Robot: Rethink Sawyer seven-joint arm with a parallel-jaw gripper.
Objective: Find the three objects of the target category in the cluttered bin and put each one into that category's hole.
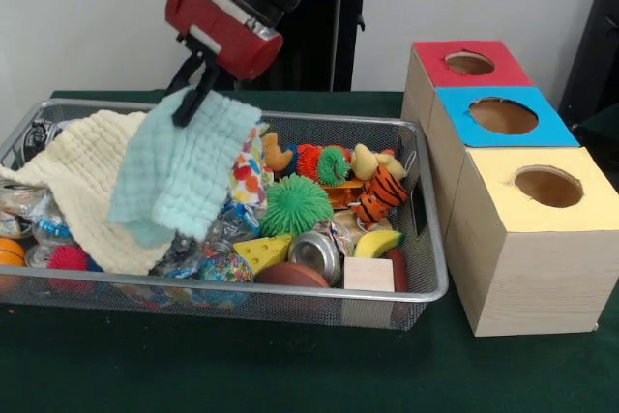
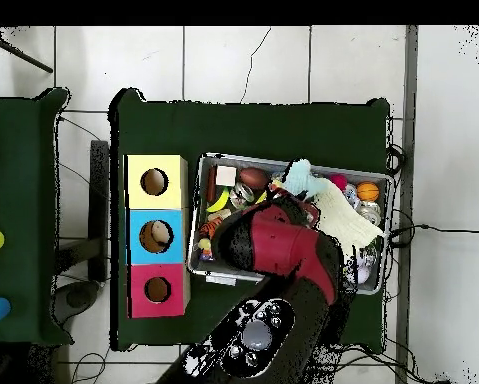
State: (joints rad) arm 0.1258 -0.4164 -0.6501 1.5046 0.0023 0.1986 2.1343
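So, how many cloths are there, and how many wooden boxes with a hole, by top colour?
Pale blue waffle cloth, held up by the gripper: 1
Cream waffle cloth: 1
Red-topped box: 1
Blue-topped box: 1
Yellow-topped box: 1
Total: 5

Even, soft room light falls across my table; nothing looks dim. The white wall [image 1: 87, 16] behind me is bright and flat, without glare. My red wrist housing [image 1: 221, 18] carries a pale sheen along its top edge, and the metal can [image 1: 315, 254] in the wire bin [image 1: 426, 268] glints. The wooden boxes [image 1: 527, 268] cast only faint shadows on the green cloth [image 1: 290, 365]. Fine detail is slightly soft throughout.
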